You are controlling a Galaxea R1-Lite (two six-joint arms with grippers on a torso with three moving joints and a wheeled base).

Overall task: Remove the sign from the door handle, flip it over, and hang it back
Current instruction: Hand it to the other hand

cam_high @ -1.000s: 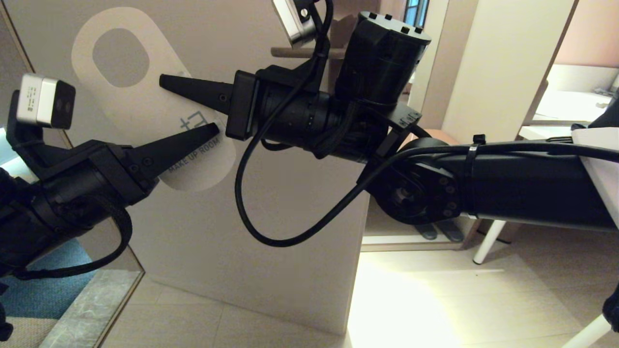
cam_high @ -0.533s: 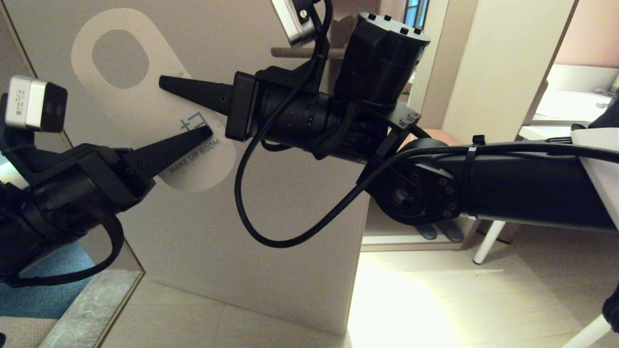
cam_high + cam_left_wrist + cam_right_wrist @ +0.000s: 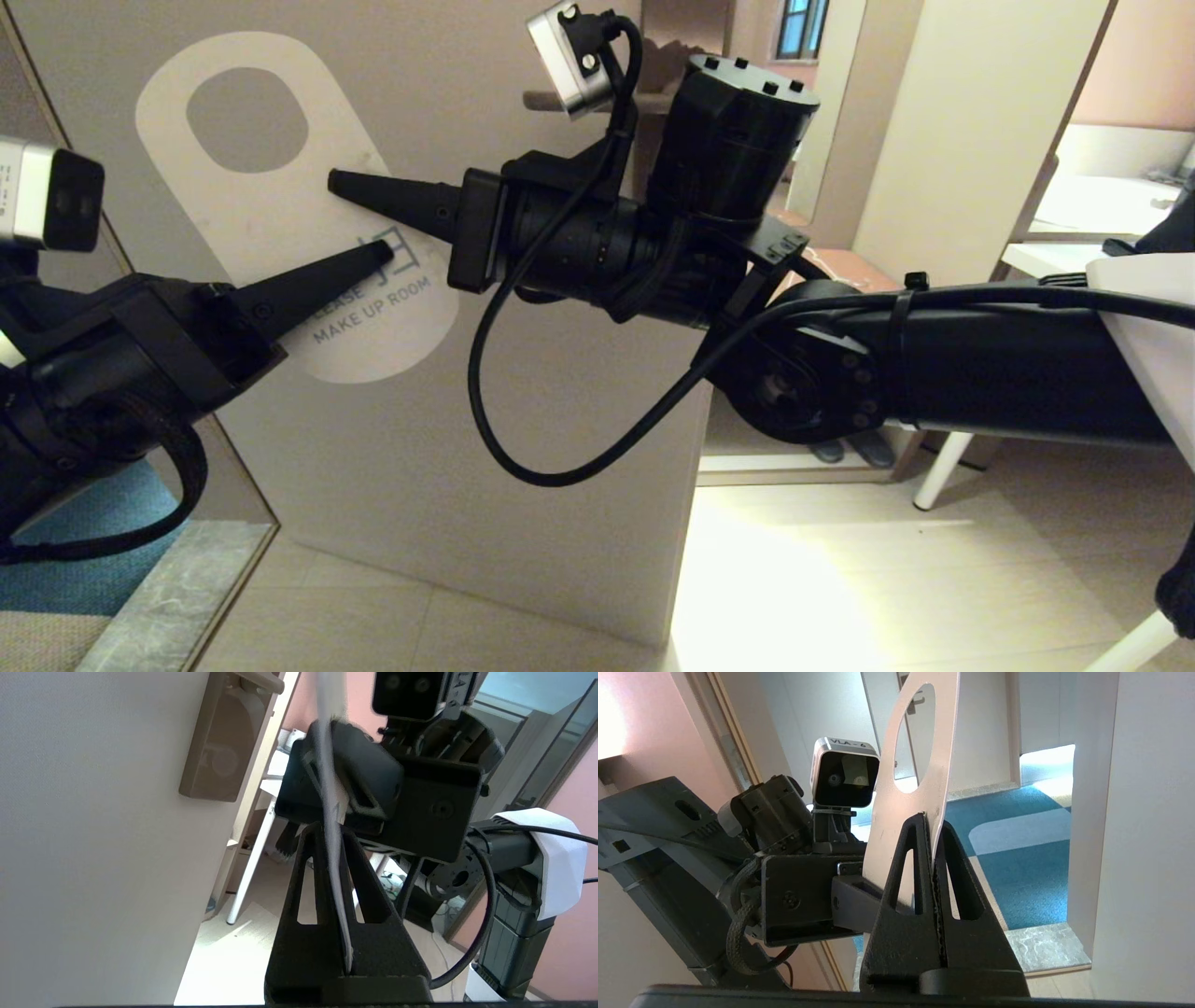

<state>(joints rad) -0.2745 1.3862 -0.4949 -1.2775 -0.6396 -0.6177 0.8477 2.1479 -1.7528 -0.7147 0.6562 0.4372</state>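
I see the sign (image 3: 280, 215) before the door (image 3: 448, 448), between left tool (image 3: 378, 254) below-left and right tool (image 3: 338, 182) at right; handle (image 3: 254, 680) behind.

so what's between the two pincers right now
Only the sign, off-white side toward the head camera. The left pincer pinches its lower part, the right pincer its edge; both wrist views show fingers shut on the card.
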